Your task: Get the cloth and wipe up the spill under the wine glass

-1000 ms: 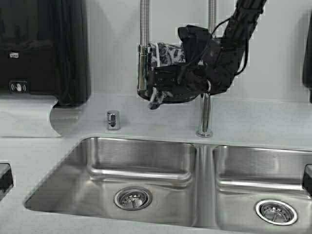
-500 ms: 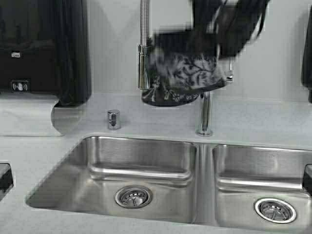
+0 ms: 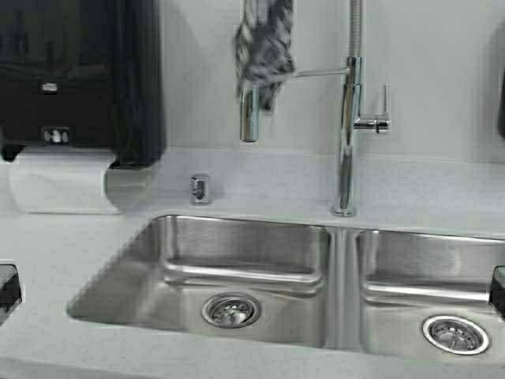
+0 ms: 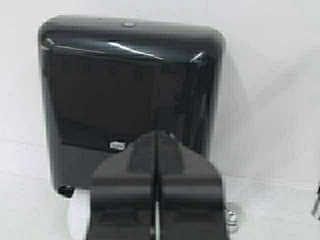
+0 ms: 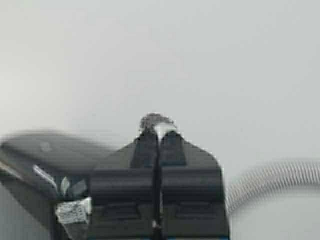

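Hanging bunched from the top of the high view, the cloth (image 3: 264,47) dangles just in front of the faucet (image 3: 347,118) spout, above the double sink (image 3: 245,272); a tuft of it shows pinched between the right gripper (image 5: 158,131) fingertips. The left gripper (image 4: 156,137), jaws pressed together on nothing, faces the black towel dispenser (image 4: 130,95), whose small label is too blurred to read.

The right gripper (image 5: 156,137) is squeezing its two fingers tight together, and a small bit of the cloth (image 5: 155,121) is sticking out between the tips. The arm is holding it up high at the far side. The left gripper (image 4: 156,145) is pressing its fingers together too, with nothing between them.
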Tool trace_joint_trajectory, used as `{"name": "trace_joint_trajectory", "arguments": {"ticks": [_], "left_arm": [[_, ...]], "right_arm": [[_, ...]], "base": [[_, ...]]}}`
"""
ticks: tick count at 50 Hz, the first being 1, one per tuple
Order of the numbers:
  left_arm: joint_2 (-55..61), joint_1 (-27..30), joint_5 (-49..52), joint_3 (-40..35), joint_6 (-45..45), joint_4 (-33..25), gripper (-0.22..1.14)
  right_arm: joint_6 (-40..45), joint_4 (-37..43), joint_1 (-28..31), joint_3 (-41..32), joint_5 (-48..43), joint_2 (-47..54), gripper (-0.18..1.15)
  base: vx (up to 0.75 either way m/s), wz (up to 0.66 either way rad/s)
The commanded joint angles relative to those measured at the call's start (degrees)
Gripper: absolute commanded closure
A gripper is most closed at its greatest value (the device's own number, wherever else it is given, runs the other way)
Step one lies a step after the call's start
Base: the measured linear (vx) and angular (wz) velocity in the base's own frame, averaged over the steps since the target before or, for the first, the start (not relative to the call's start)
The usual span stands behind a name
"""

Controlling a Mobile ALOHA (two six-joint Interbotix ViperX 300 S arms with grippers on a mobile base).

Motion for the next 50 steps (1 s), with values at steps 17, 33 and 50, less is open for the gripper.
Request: {"name": "trace_joint_trajectory", "arguments": {"ticks": [17, 33, 50], "left_arm": [[-0.2, 0.0, 1.5, -0.3, -0.3, -0.4, 0.89], [-0.1, 0.0, 1.5, -0.4, -2.1, -0.6, 0.89], [-0.5, 0.0, 1.5, -0.4, -2.6, -0.4, 0.89]], "right_arm": [[0.1, -2.3, 6.1, -3.2, 12.7, -14.2, 0.90], [0.2, -2.2, 10.9, 12.2, 15.3, -21.7, 0.90], [0.2, -2.1, 10.9, 21.1, 15.2, -23.6, 0.90]], "base": [[-0.06, 0.14], [-0.06, 0.25], [-0.09, 0.37]]}}
